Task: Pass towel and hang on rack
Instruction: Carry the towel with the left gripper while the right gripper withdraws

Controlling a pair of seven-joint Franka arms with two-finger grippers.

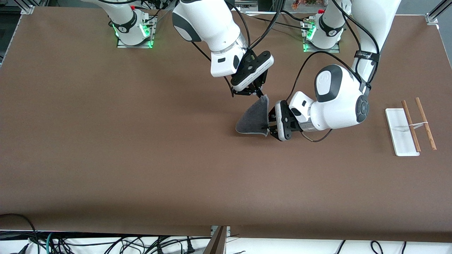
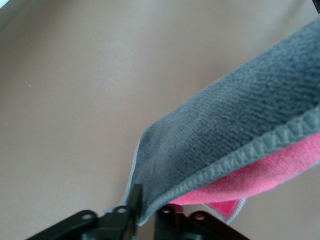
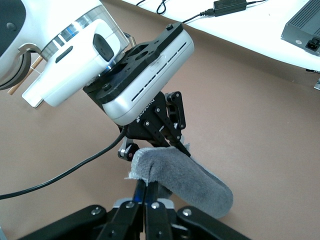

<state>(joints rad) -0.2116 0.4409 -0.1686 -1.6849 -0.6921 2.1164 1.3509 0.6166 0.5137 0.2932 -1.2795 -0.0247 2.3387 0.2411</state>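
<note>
The dark grey towel [image 1: 251, 118] hangs in the air over the middle of the table, between both grippers. My right gripper [image 1: 262, 96] reaches down from above and is shut on the towel's upper corner [image 3: 145, 167]. My left gripper [image 1: 265, 126] comes in slanting down from the left arm's end and is closing on the towel's trimmed edge [image 2: 240, 125], where the pink reverse face [image 2: 280, 172] shows underneath. The rack [image 1: 399, 134] stands toward the left arm's end of the table, its two wooden rods [image 1: 425, 123] slanting over a white base.
The brown table [image 1: 141, 158] carries only the rack. The two arm bases [image 1: 134, 28] stand along the edge farthest from the front camera. Cables lie off the table's near edge [image 1: 106, 243].
</note>
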